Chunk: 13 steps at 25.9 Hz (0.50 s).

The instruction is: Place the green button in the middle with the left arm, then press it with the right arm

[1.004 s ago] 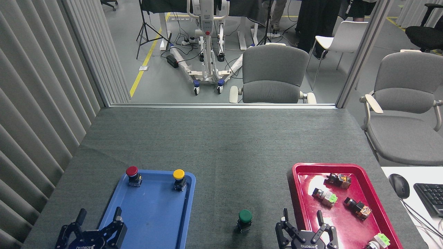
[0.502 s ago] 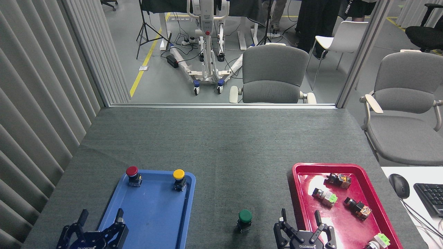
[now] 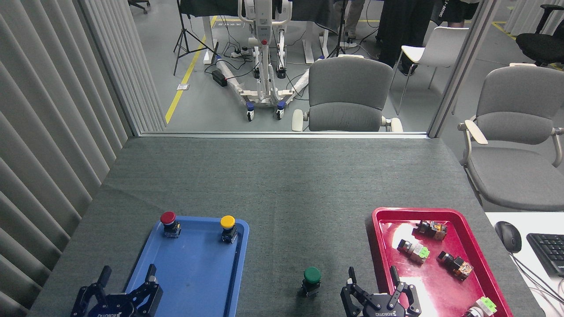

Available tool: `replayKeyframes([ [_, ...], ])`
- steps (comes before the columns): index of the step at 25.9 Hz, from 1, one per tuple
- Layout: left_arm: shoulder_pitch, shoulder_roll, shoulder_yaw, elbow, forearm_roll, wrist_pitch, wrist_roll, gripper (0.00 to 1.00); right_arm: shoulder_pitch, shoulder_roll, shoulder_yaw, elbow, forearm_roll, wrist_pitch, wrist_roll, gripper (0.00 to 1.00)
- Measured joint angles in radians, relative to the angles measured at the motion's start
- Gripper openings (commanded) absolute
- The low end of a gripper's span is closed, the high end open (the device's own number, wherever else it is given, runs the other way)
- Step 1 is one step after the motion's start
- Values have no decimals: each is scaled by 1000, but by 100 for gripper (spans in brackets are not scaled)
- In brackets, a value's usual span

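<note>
Head view: green button (image 3: 312, 280) stands upright near the desk's front edge, between the trays; right gripper (image 3: 372, 281) spread, empty, beside it. Left gripper (image 3: 128, 278) seems spread, empty; an off-centre press could topple it.

A single view from the robot's head looks forward and steeply down onto a grey table (image 3: 282, 185). The table's near part fills the bottom of the frame, close to the camera. Beyond its far edge, the view reaches a room floor with office chairs (image 3: 346, 94), well away.
</note>
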Motion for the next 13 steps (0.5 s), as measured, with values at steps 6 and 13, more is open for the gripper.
replayKeyframes([
  [6,0,2,0,-1,-2,-2,5,100,5,-1,-6,-7,-5,33,-5,99],
  [13,1,5,0,3,0,-6,6,100,6,0,-6,-8,-6,65,-8,100],
])
